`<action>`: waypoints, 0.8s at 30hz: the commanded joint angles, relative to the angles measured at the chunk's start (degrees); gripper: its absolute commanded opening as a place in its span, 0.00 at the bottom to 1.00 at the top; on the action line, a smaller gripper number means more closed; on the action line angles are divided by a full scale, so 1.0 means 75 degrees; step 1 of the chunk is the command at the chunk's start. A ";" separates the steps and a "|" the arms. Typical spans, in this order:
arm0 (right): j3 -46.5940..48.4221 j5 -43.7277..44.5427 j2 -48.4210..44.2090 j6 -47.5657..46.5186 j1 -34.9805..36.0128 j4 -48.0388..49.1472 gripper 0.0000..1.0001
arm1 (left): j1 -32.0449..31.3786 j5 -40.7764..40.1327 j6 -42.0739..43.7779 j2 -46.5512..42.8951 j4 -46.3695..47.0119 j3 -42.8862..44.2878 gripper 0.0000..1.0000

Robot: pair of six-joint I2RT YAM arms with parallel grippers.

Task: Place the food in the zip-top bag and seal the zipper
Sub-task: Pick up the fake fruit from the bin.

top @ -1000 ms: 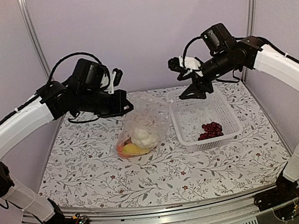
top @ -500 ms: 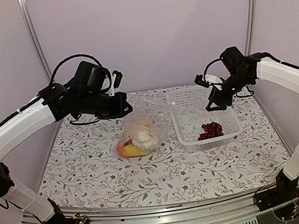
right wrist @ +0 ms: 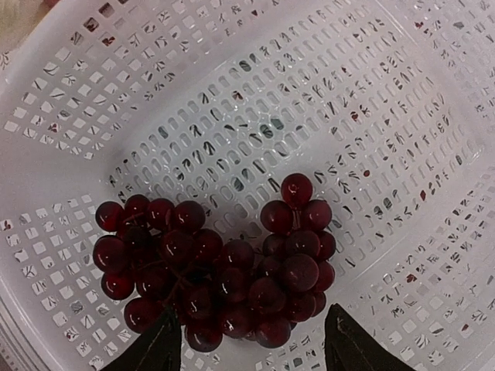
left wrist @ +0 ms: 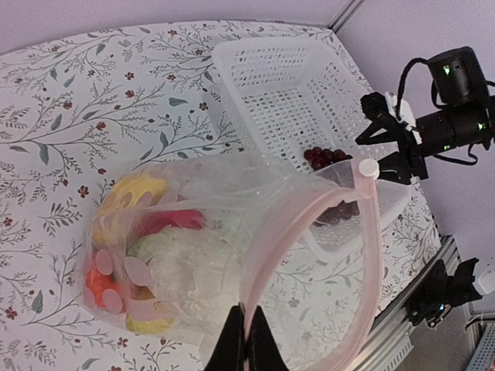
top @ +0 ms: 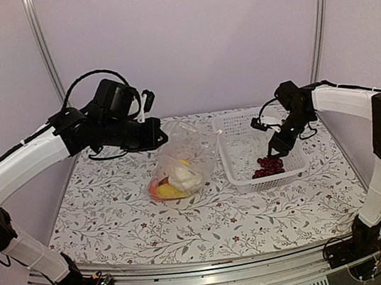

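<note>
**A:** Starting from the near side, what stands on the tabletop [top: 117, 225]?

**B:** First the zip-top bag [top: 179, 162], half upright, a little left of the centre. In its bottom I see the white cauliflower [left wrist: 189, 259], the yellow pieces [left wrist: 131, 193] and a red piece [left wrist: 174, 220]. The other food I cannot tell apart through the crinkled plastic.

**A:** What is not yet inside?

**B:** The grape bunch [right wrist: 224, 270]. It lies at the near end of the white basket [top: 246, 130], which stands just beside the bag on the right.

**A:** And the right jaws?

**B:** They hang directly over the bunch and are partly open, with one finger on each side of it. Whether they touch it, I cannot tell.

**A:** How should this pick be done well?

**B:** I think the jaws should go straight down and close on the thick middle of the bunch, not on one berry at the edge. The berries are round and can slip out. The fingertips should also stop before the basket's holes, or the basket may lift together with the grapes.

**A:** And farther back?

**B:** The left jaws are closed on the bag's rim, pinching it at the pink zipper [left wrist: 371, 232]. They hold the mouth up and open toward the basket. For the drop, the mouth must be wide and steady. The sealing comes only after that.
</note>
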 commanded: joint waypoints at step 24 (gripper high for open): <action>0.1616 -0.0626 -0.0217 0.0607 0.0005 -0.0354 0.00 | 0.0079 -0.0238 -0.0024 -0.0349 0.0225 -0.0220 0.00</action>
